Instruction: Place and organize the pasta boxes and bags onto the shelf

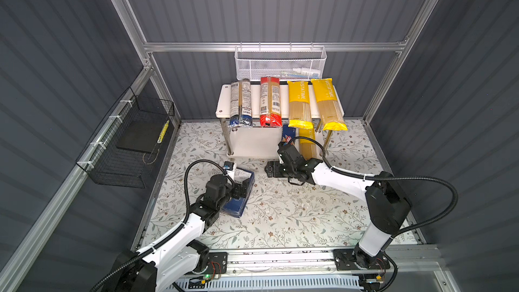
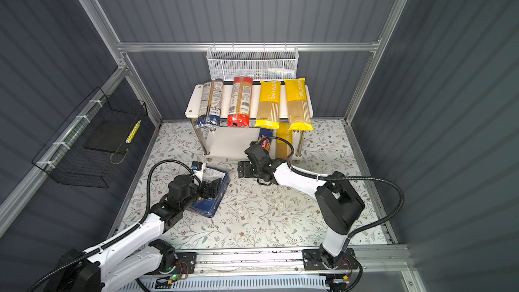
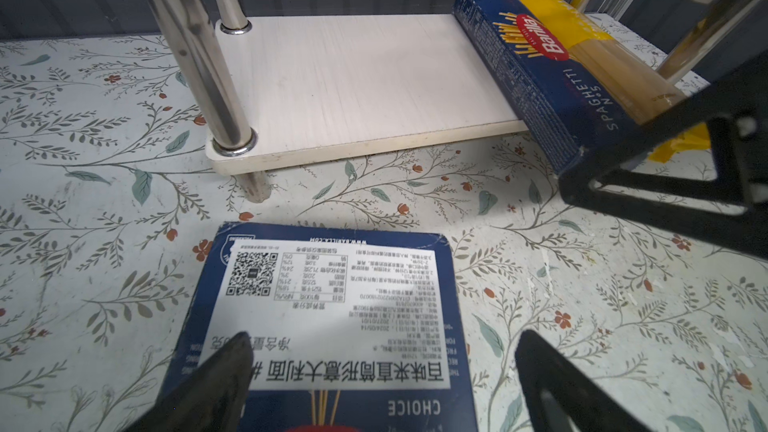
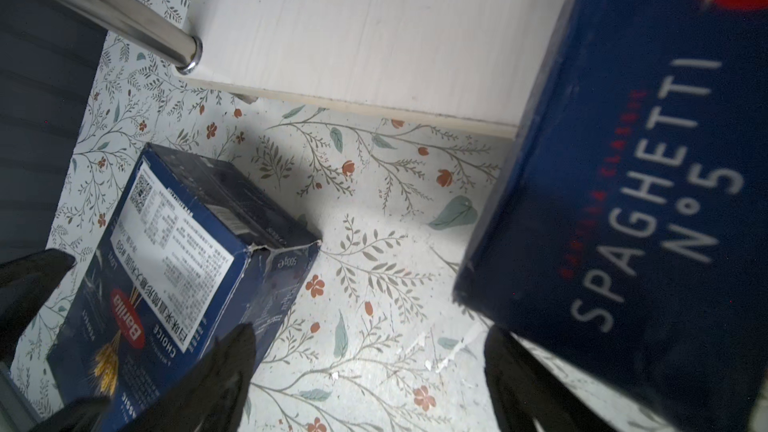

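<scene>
View from above of a flowered counter [image 1: 280, 214] with a two-tier shelf [image 1: 224, 99] at the back.

At left, the wide box [image 1: 236, 209] lies flat on the counter, short of the shelf. The left jaws hover over it, apart, one finger [image 3: 220, 371] above its label and the other past its edge. Closing like this would likely scrape the face rather than catch the sides.

A chrome leg [image 3: 187, 43] stands at the left front corner of the lower board, so a straight push could jar the shelf. On top, four bags [image 1: 269, 102] overhang the front and might slide off.

At right, the slim box [image 3: 552, 76] sits on the lower board beside a yellow bag [image 3: 582, 35], its end sticking out. The right jaws, apart and empty, are just beside that end and could knock it off.
</scene>
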Motion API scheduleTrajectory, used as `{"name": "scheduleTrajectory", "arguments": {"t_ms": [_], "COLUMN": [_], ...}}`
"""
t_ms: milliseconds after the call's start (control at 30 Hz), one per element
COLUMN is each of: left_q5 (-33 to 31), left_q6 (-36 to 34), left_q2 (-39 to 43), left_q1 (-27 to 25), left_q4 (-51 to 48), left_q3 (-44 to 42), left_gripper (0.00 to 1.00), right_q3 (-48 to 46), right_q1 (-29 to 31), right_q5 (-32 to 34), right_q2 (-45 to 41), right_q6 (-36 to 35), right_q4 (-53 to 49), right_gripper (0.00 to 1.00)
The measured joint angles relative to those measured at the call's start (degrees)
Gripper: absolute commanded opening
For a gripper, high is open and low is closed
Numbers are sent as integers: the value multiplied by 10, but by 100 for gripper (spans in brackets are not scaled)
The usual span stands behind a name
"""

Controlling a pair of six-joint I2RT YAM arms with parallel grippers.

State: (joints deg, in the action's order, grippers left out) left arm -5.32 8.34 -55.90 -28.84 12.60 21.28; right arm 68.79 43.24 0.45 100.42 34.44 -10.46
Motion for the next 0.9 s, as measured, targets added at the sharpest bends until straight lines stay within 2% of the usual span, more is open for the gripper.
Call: {"name": "scheduleTrajectory", "arguments": {"t_ms": [300, 667, 767, 900], "left_q5": [-20, -40, -64, -96], "left_q6": [0, 10, 21, 56], "left_q2": [26, 36, 58, 76], "left_q1": [0, 0, 0, 0], "left_q4": [-10, -42, -111, -201], "left_q3": [0, 7, 42, 148], "left_gripper": [99, 99, 100, 99], "right_q3": [1, -126, -141, -161], "right_q1": [-21, -8, 23, 49], "right_q5": [5, 25, 28, 10], "right_q2": [5, -140, -175, -220], "right_q6": [-3, -21, -44, -75], "right_q4": [-17, -8, -8, 2], "right_gripper": [90, 98, 99, 99]}}
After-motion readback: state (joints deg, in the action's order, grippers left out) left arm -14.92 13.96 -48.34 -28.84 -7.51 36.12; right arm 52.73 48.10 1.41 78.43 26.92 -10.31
